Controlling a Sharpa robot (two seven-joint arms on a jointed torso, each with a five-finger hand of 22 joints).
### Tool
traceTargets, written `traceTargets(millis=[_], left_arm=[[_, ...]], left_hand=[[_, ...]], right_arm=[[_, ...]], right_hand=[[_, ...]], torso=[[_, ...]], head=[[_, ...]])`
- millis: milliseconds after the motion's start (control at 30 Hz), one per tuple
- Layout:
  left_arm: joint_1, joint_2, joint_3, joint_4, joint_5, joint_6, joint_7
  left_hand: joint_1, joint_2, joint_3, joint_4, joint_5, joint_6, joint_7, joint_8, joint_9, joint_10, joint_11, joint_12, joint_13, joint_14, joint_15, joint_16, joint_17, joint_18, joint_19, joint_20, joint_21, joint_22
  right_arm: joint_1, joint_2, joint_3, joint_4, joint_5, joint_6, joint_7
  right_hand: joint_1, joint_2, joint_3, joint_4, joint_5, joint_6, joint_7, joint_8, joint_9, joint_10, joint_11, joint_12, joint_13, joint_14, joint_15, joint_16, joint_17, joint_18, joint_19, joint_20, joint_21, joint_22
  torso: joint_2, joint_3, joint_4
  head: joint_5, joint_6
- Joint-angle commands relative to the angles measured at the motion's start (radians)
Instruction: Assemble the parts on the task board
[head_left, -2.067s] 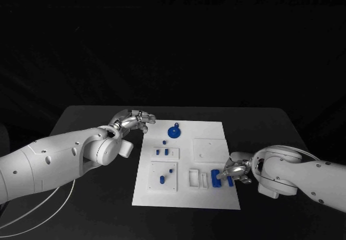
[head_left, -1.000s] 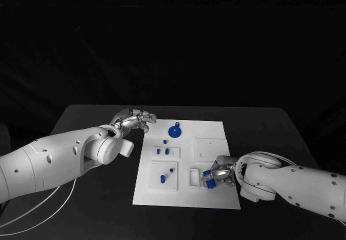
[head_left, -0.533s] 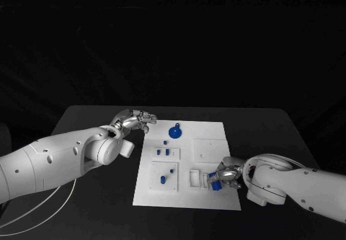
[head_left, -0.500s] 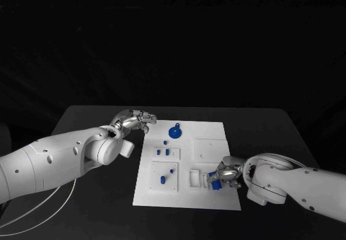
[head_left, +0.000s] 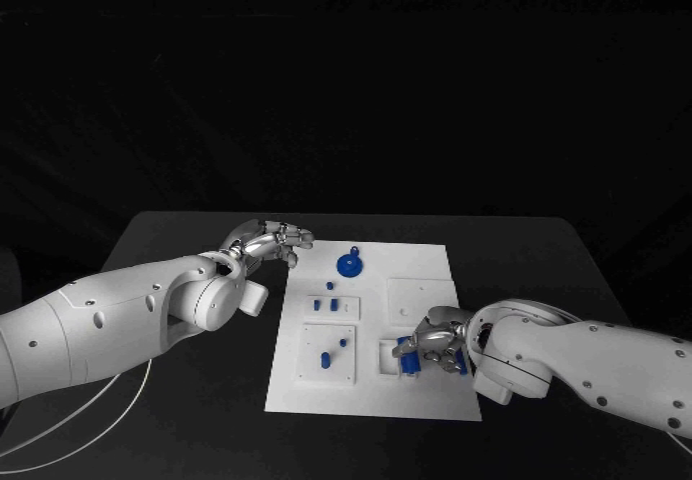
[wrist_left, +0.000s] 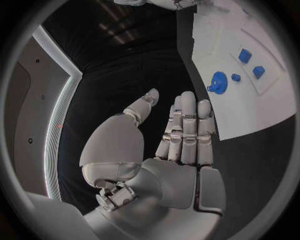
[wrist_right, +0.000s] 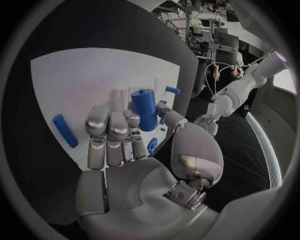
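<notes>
Head view: right hand (head_left: 433, 352) pinches a blue cylinder (head_left: 410, 361) over the task board (head_left: 433, 395).
It shifted toward nine o'clock; left hand (head_left: 268, 241), curled and empty, hasn't moved.

Looks like a robotics lab or test cell, darkened for recording. Black table (head_left: 202, 240) set against black drapery, with a white task board (head_left: 418, 255) of recessed slots and small blue parts (head_left: 349, 264) laid out as a bench exercise. Loose white cables (head_left: 87, 415) trailing beside the left arm. Beyond the table in the right wrist view, cluttered racks of equipment and wiring (wrist_right: 209, 30); in the left wrist view, a pale lit wall strip (wrist_left: 59, 115).
</notes>
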Motion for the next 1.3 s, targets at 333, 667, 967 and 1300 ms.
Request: traceTargets(millis=[333,667,967,1300], left_arm=[[0.001,0.002,0.0,0.006,0.004,0.018,0.002],[0.001,0.001,0.0,0.007,0.004,0.019,0.0],[0.001,0.001,0.0,0.007,0.004,0.019,-0.001],[0.001,0.001,0.0,0.007,0.004,0.02,-0.002]], left_hand=[[-0.011,0.001,-0.002,0.007,-0.003,-0.005,0.001,0.003,-0.002,0.001,0.006,-0.002,0.0,0.005,0.002,-0.008,0.002,0.028,0.003,-0.004,-0.006,0.002],[-0.012,0.001,-0.002,0.008,-0.003,-0.006,0.001,0.003,-0.002,0.001,0.006,-0.002,0.0,0.005,0.002,-0.008,0.003,0.028,0.003,-0.004,-0.007,0.002],[-0.013,0.0,-0.002,0.009,-0.003,-0.009,0.002,0.003,-0.003,0.001,0.006,-0.002,0.0,0.005,0.002,-0.009,0.004,0.028,0.003,-0.004,-0.007,0.003],[-0.013,0.0,-0.002,0.01,-0.003,-0.01,0.003,0.002,-0.004,0.001,0.006,-0.002,0.0,0.005,0.002,-0.009,0.005,0.028,0.003,-0.005,-0.008,0.003]], right_arm=[[-0.001,0.056,-0.013,-0.049,0.018,0.002,-0.019],[-0.001,0.069,-0.017,-0.062,-0.007,0.003,-0.021],[-0.002,0.078,-0.024,-0.068,-0.013,0.01,-0.021],[-0.003,0.078,-0.028,-0.064,-0.023,0.022,-0.022]], right_hand=[[-0.03,-0.009,-0.011,0.001,0.0,0.013,0.005,-0.004,-0.003,0.006,-0.003,-0.006,0.0,0.001,-0.004,0.007,0.0,0.107,-0.002,0.008,0.007,0.015],[-0.041,-0.014,-0.017,0.0,0.0,0.013,0.005,-0.006,-0.005,0.005,-0.003,-0.008,0.0,0.0,-0.004,0.007,0.0,0.107,-0.003,0.008,0.007,0.014],[-0.061,-0.036,-0.037,-0.004,0.0,0.012,0.005,-0.01,-0.006,0.004,-0.002,-0.011,0.002,-0.002,-0.004,0.005,-0.002,0.107,-0.005,0.006,0.007,0.013],[-0.063,-0.04,-0.048,-0.011,0.0,0.012,0.005,-0.012,-0.007,0.003,-0.002,-0.013,0.003,-0.002,-0.005,0.004,-0.003,0.107,-0.006,0.004,0.007,0.012]], torso=[[0.0,-0.0003,0.0011],[0.0,0.0008,-0.0002],[0.0,0.0008,0.0],[0.0,0.0003,-0.0002]], head=[[0.002,-0.006],[0.006,-0.008],[0.008,-0.009],[0.012,-0.012]])
